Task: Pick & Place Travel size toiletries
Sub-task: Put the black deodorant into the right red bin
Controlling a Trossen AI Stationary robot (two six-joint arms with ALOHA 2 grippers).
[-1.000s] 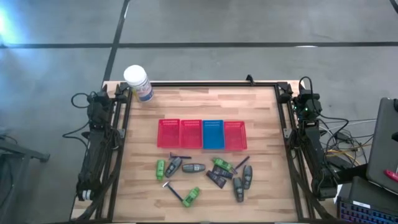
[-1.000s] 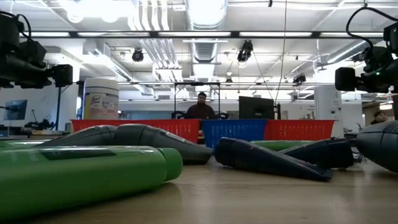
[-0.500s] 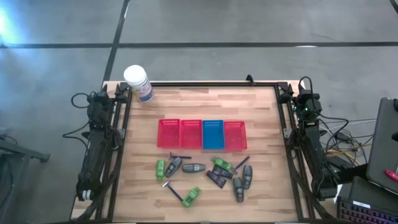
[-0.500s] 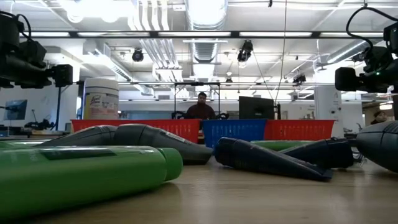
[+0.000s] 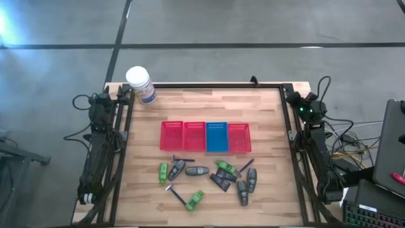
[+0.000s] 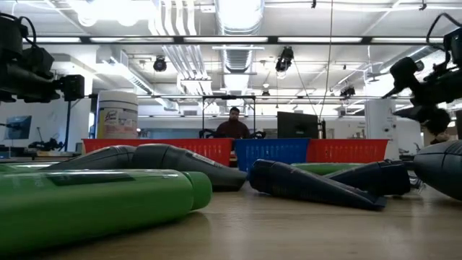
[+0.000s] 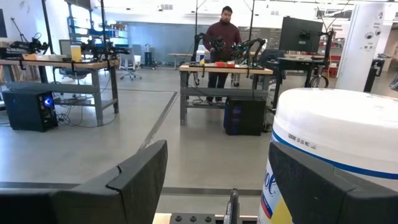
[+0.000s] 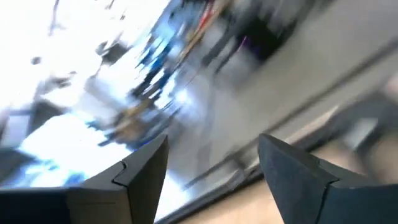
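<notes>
Right now the only change vs a second ago: right pincer (image 5: pixel 297 101) at the far right corner of the surface (image 5: pixel 202 104) has swung, its head sitting at a new angle in both the high and low views. Left pincer (image 5: pixel 120 95) parked at the far left corner, unchanged. Toiletries haven't shifted.

Both pincers spread: each wrist view shows two dark fingers (image 7: pixel 134 180) wide apart with nothing between them; right fingers (image 8: pixel 140 171) likewise.

Travel size toiletries (image 5: pixel 209 177) lie scattered on the near half of the surface, just in front of the row of baskets (image 5: pixel 205 137) (three red, one blue), none inside. Green bottles, grey oval bottles, dark tubes and razors, some touching.

View differences: the high view gives the whole layout. Low view shows a green bottle (image 6: pixel 94 202) lying on its side close up, grey bottles behind it. Left wrist view shows the white jar (image 7: pixel 336 149) just beside that pincer, plus a person (image 7: pixel 224 37) at a bench in the room. Right wrist view is motion-smeared.
</notes>
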